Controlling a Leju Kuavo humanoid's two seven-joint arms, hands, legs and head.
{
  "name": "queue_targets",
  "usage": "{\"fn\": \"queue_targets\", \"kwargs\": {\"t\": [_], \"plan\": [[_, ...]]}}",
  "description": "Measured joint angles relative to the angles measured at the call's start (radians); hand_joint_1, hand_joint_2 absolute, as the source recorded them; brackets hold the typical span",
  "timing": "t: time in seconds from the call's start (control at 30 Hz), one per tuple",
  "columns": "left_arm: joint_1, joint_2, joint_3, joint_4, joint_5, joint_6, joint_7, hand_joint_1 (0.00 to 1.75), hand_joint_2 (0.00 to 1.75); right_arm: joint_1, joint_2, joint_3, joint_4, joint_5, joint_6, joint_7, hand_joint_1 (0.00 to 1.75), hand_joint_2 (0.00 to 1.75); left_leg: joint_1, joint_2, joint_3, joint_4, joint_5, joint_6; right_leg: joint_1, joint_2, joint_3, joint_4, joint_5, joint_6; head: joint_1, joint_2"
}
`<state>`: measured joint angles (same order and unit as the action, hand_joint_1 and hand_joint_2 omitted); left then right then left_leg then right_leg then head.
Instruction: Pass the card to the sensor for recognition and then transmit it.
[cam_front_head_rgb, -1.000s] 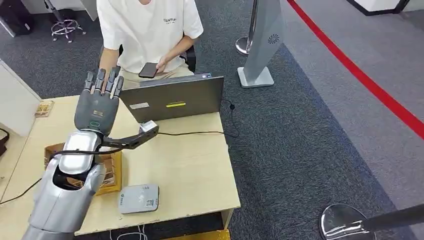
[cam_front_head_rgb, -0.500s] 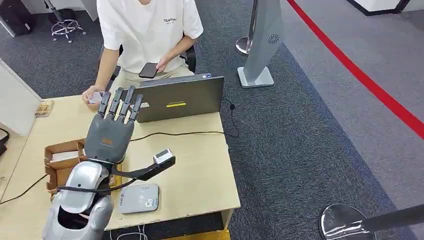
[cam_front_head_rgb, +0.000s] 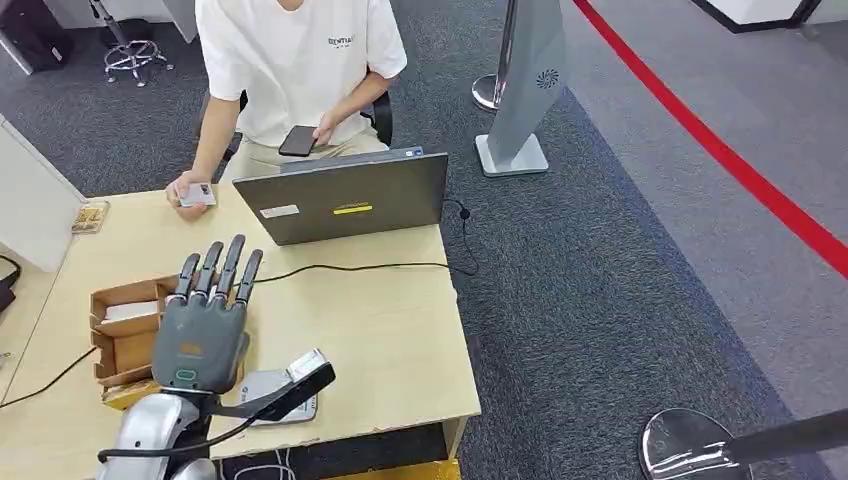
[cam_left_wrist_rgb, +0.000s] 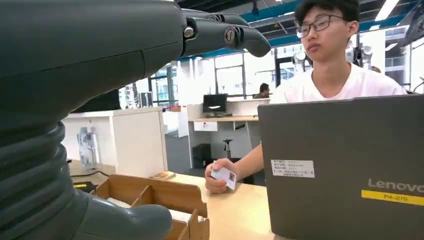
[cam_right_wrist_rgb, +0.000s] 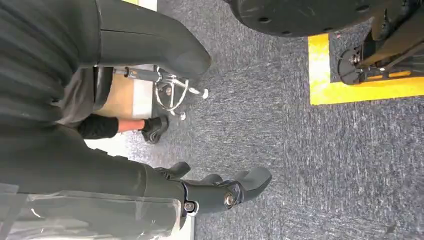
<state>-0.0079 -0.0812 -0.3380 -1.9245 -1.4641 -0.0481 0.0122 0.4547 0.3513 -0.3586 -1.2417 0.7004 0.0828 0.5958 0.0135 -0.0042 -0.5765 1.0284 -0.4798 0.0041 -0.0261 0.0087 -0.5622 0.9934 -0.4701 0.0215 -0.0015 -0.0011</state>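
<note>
The white card (cam_front_head_rgb: 198, 193) is pinched in a person's hand (cam_front_head_rgb: 186, 190) at the table's far left edge; the left wrist view shows the card (cam_left_wrist_rgb: 223, 175) beside the laptop lid. My left hand (cam_front_head_rgb: 205, 325) hovers over the table's near left, fingers (cam_front_head_rgb: 222, 268) straight and spread, holding nothing; its fingers (cam_left_wrist_rgb: 225, 34) reach out high in the left wrist view. The grey card sensor (cam_front_head_rgb: 262, 389) lies at the near edge, partly behind my wrist camera. My right hand (cam_right_wrist_rgb: 150, 165) hangs over the carpet, fingers loosely apart, empty.
An open grey laptop (cam_front_head_rgb: 345, 195) stands at the table's far side, its cable running right. A cardboard box (cam_front_head_rgb: 125, 325) sits left of my hand. The seated person (cam_front_head_rgb: 295, 60) holds a phone (cam_front_head_rgb: 298, 140). A stanchion base (cam_front_head_rgb: 690, 445) stands at lower right.
My left hand has drawn back from the person toward the table's near edge and dropped lower. The card, hidden at first, has since come into view in the person's hand.
</note>
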Motion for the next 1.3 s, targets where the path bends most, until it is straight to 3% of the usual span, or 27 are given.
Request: {"fn": "queue_targets", "kwargs": {"t": [0.47, 1.3], "plan": [[0.146, -0.020, 0.115, -0.006, 0.008, 0.031, 0.009, 0.00, 1.75, 0.035, 0.000, 0.018, -0.059, 0.006, 0.008, 0.030, 0.00, 1.75, 0.000, 0.000, 0.000, 0.000, -0.001, 0.000, 0.000, 0.000, 0.000, 0.000, -0.001, 0.000, 0.000, 0.000], [0.209, -0.020, 0.253, 0.035, 0.019, 0.076, 0.018, 0.00, 1.75, 0.082, 0.000, 0.079, -0.135, -0.008, 0.014, 0.072, 0.00, 1.75, 0.000, 0.000, 0.000, 0.000, -0.001, 0.000, 0.000, 0.000, 0.000, 0.000, -0.001, 0.000, 0.000, 0.000]]}}
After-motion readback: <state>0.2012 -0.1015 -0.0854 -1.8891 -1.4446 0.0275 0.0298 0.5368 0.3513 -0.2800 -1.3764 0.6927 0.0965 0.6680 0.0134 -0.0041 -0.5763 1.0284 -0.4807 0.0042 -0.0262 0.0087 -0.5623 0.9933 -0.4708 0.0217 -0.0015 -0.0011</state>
